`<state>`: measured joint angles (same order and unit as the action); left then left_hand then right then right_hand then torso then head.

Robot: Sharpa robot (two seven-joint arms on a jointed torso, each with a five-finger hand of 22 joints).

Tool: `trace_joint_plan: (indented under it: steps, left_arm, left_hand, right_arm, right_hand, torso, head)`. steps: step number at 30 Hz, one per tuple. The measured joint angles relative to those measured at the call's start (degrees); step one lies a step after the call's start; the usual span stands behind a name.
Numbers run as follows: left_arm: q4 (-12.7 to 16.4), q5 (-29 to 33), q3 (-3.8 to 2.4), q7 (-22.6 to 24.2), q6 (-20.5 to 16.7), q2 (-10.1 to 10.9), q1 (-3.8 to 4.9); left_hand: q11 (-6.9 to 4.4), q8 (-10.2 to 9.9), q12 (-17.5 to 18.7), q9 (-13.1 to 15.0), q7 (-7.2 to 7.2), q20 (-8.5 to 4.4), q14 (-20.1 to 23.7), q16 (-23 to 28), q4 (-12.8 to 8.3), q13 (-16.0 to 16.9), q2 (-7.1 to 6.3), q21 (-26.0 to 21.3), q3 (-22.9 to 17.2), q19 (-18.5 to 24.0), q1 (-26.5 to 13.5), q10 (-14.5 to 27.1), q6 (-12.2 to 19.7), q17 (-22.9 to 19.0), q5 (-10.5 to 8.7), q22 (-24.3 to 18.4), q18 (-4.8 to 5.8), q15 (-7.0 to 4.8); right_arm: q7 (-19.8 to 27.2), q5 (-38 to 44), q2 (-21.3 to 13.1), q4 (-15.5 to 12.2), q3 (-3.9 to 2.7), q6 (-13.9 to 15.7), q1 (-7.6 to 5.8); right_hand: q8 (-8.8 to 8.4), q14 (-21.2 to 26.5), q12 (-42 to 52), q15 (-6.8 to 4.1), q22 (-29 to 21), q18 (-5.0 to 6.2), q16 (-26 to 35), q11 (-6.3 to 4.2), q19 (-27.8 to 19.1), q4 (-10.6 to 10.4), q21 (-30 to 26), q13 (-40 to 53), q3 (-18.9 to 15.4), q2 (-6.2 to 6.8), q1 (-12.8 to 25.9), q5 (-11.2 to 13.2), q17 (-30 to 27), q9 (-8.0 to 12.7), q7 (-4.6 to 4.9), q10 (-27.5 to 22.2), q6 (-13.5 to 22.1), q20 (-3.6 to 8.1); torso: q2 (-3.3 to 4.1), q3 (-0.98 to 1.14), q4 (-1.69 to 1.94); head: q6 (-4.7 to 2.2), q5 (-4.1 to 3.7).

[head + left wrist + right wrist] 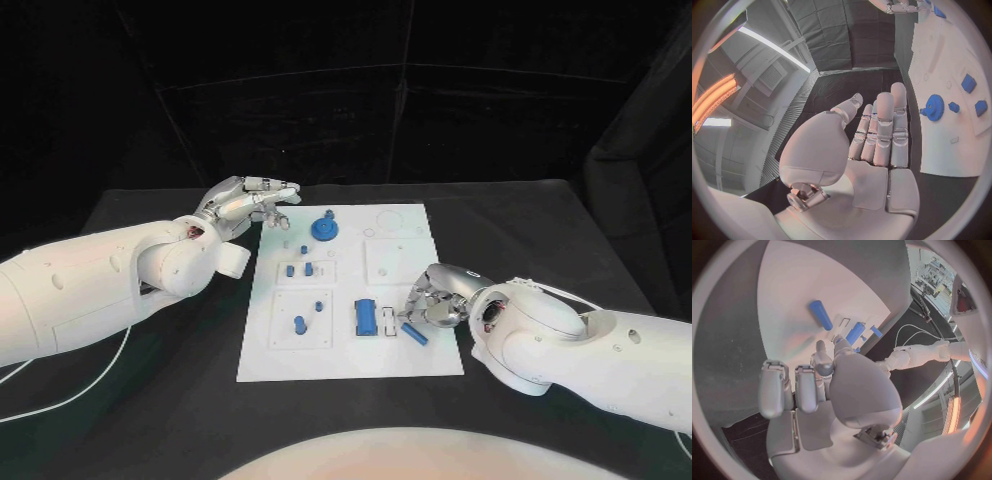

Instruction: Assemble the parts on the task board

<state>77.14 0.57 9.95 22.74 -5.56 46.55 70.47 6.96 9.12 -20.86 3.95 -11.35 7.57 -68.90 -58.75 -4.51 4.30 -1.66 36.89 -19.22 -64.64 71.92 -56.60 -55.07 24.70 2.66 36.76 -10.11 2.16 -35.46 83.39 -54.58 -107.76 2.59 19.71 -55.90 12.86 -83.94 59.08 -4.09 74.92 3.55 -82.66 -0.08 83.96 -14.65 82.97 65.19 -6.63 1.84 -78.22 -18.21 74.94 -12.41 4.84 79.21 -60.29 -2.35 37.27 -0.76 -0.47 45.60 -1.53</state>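
Right hand (437, 299) low over the task board (407, 352), fingers curled, nothing clamped (as far as can be told). Loose blue peg (414, 334) just beyond the fingertips. Better to spread, straddle, pinch mid-length. Left hand (248, 203) idle, fingers extended, empty.

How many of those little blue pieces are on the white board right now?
8 that I can make out: a round blue gear and small peg at the far end, two pegs mid-board, two near-left, a block and bar beside the right hand, which may hide more.
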Motion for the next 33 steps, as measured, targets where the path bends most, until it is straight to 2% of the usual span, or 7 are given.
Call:
trace_joint_plan:
  steps: [3, 6, 10, 17, 22, 26, 33]
  left_arm:
    - [0.00, 0.00, 0.00, 0.00, 0.00, 0.11, 0.00]
    - [-0.01, 0.00, 0.00, -0.01, 0.00, 0.12, 0.00]
    - [-0.01, 0.00, 0.00, -0.02, 0.00, 0.14, 0.00]
    - [-0.03, 0.00, 0.00, -0.05, 0.00, 0.15, 0.00]
    - [-0.04, 0.00, 0.00, -0.06, 0.01, 0.13, 0.00]
    - [-0.04, 0.00, 0.00, -0.08, 0.01, 0.15, 0.00]
    - [-0.04, 0.00, 0.00, -0.13, 0.02, 0.21, 0.00]
  left_hand:
    - [0.00, 0.00, 0.00, 0.00, 0.00, 0.00, 0.00, 0.00, 0.00, 0.00, 0.00, 0.00, 0.00, 0.00, 0.00, 0.00, 0.00, 0.00, 0.00, 0.00, 0.00, 0.00]
    - [0.00, 0.00, 0.00, 0.00, 0.00, 0.00, 0.00, 0.00, 0.00, 0.00, 0.00, 0.00, 0.00, 0.00, 0.00, 0.00, 0.00, 0.00, 0.00, 0.00, 0.00, 0.00]
    - [0.00, 0.00, 0.00, 0.00, 0.00, 0.00, 0.00, 0.00, 0.00, 0.00, 0.00, 0.00, 0.00, 0.00, 0.00, 0.00, 0.00, 0.00, 0.00, 0.01, 0.00, 0.00]
    - [0.00, 0.00, 0.00, 0.00, 0.00, 0.00, 0.00, 0.00, 0.00, 0.00, 0.00, 0.00, 0.00, 0.00, 0.00, 0.00, 0.00, 0.00, 0.00, 0.01, 0.00, 0.00]
    - [0.00, 0.00, 0.00, 0.00, 0.00, 0.00, 0.00, 0.00, 0.00, 0.00, 0.00, 0.00, 0.00, 0.00, 0.00, 0.00, 0.00, 0.00, 0.00, 0.01, 0.00, 0.00]
    - [0.00, 0.00, 0.00, 0.00, 0.00, 0.00, 0.00, 0.00, 0.00, 0.00, 0.00, 0.00, 0.00, 0.00, 0.00, 0.00, 0.00, 0.01, 0.00, 0.01, 0.00, 0.00]
    - [0.00, 0.00, 0.00, 0.00, 0.00, 0.00, 0.00, 0.00, 0.00, 0.00, 0.00, 0.00, 0.00, 0.00, 0.00, 0.00, 0.00, 0.01, 0.00, 0.01, 0.00, 0.00]
  right_arm:
    - [-0.18, 1.66, -0.08, -0.08, 0.00, -0.15, 0.00]
    - [-0.19, 4.06, -0.52, -0.66, 0.01, -0.45, 0.00]
    - [-0.15, 6.77, -1.33, -1.40, 0.01, -1.85, 0.00]
    - [-0.13, 9.21, -2.24, -1.99, 0.04, -6.28, 0.01]
    - [-0.13, 9.83, -2.09, -2.21, 0.08, -8.67, 0.19]
    - [-0.13, 9.95, -1.96, -2.23, 0.10, -9.94, 0.42]
    - [-0.08, 10.00, -1.35, -2.23, 0.05, -10.86, 0.53]
  right_hand:
    - [-0.51, -0.12, -0.83, 0.12, 0.00, 0.00, 0.00, 0.42, 0.00, -1.05, -0.09, -0.49, -1.92, 2.28, 2.28, 0.26, 0.00, 0.10, 0.00, -0.42, 0.00, 0.00]
    - [-0.92, -0.17, -1.20, 0.24, 0.00, 0.00, 0.00, 0.60, 0.00, -1.61, -0.27, -0.87, -3.73, 4.01, 3.64, 2.21, 0.00, 0.18, 0.31, -0.61, 0.31, 0.00]
    - [-1.10, 0.01, -2.68, 0.42, 0.00, 0.00, 0.00, 0.78, 0.00, -1.87, -0.56, -1.88, -4.43, 5.11, 3.90, 4.55, -0.01, 0.27, 0.52, -1.45, 0.52, 0.00]
    - [-1.10, 0.01, -3.50, 0.42, -0.01, 0.00, 0.26, 0.90, -0.02, -1.87, -0.61, -2.61, -4.43, 5.16, 3.96, 5.20, -0.01, 0.30, 0.52, -1.75, 0.52, -0.02]
    - [-1.10, 0.01, -3.14, 0.42, -0.01, 0.00, 0.26, 0.90, -0.22, -1.87, -0.61, -2.24, -4.43, 5.39, 4.19, 8.24, -0.01, 0.15, 0.33, -1.74, 0.10, -0.22]
    - [-0.73, 0.01, -3.00, 0.41, -0.01, 0.00, 0.26, 0.90, -0.22, -1.87, -0.61, -1.99, -4.43, 5.35, 4.15, 8.74, -0.02, -0.08, 0.10, -1.74, -0.30, -0.22]
    - [-0.42, 0.01, -2.55, 0.42, -0.01, 0.00, 0.26, 0.67, -0.22, -1.50, -0.61, -1.88, -4.39, 3.92, 3.21, 10.54, -0.02, -0.36, 0.09, -1.52, -0.72, -0.21]
  torso:
    - [0.03, 0.03, -0.08]
    - [0.03, 0.07, -0.17]
    - [0.03, 0.08, -0.17]
    - [-0.02, 0.07, -0.27]
    - [-0.05, 0.07, -0.27]
    - [-0.05, 0.06, -0.18]
    - [0.01, 0.05, -0.15]
  head:
    - [0.07, 0.09]
    - [0.16, 0.18]
    - [0.32, 0.19]
    - [0.45, 0.09]
    - [0.53, -0.09]
    - [0.63, -0.12]
    - [0.69, -0.02]
